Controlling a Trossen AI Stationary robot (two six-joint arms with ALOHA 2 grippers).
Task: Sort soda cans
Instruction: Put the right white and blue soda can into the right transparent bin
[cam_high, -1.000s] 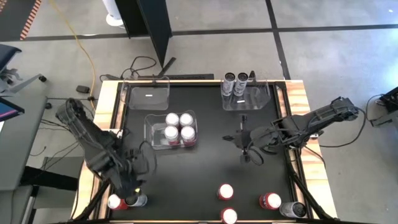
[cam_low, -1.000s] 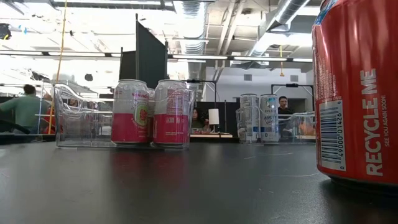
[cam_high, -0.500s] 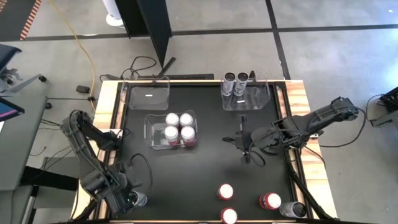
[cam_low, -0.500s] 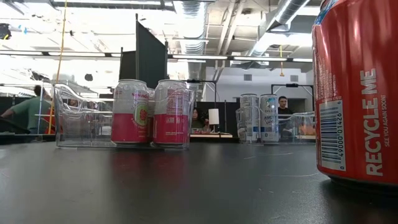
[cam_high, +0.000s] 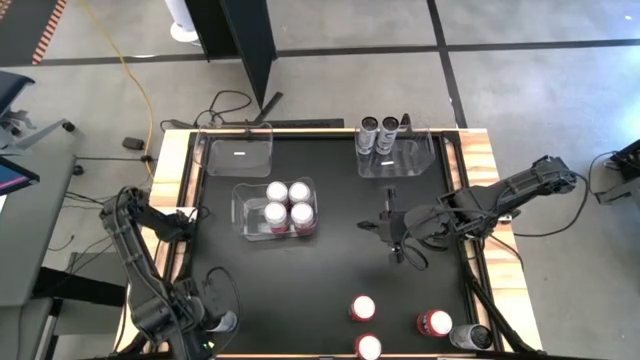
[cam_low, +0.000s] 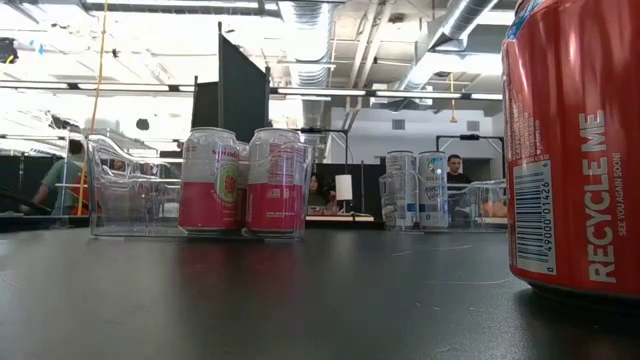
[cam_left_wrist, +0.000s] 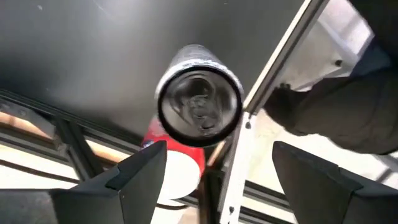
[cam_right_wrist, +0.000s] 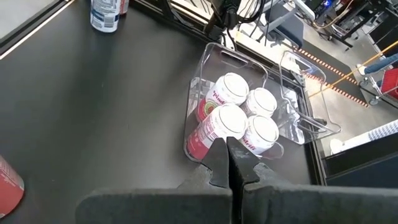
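Item: silver-topped soda can, upright at the high view's lower-left table corner, red can just beside. My left gripper, jaws spread, hovers above. Likely light, rigid, slick, dentable; grip mid-wall. Right gripper: pressed together, mid-table.

Clear plastic rectangular bins on black matte table, wooden edge strips, yellow cable on grey concrete floor.

Left tool moved toward table's near-left corner; grey can beneath it.
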